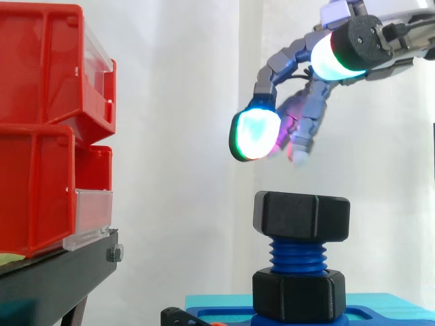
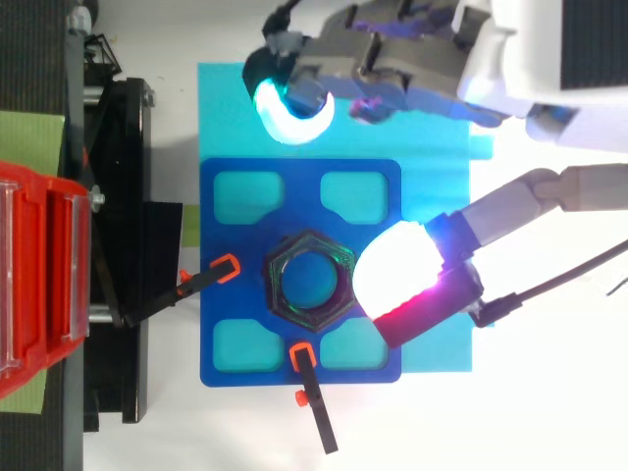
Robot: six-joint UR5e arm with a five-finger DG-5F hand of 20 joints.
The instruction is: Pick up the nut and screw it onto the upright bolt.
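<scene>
A black hex nut (image 1: 302, 216) sits on top of the upright bolt, whose blue thread (image 1: 297, 256) shows beneath it. A second black hex collar (image 1: 299, 293) sits at the bolt's foot on the blue base plate (image 2: 226, 294). From above, the nut (image 2: 309, 276) is a hexagon ring in the middle of that plate. My hand (image 1: 314, 112) hangs above the nut and mostly to its right, clear of it, with relaxed fingers holding nothing. In the top view the hand (image 2: 392, 59) spreads over the plate's far and right sides, one glowing fingertip (image 2: 397, 270) just right of the nut.
Red bins (image 1: 41, 136) are stacked on a black stand (image 1: 54, 278) at the left. The blue plate lies on a cyan mat (image 2: 432, 147). Two black clamps with orange tips (image 2: 211, 275) (image 2: 309, 388) reach onto the plate's left and near edges.
</scene>
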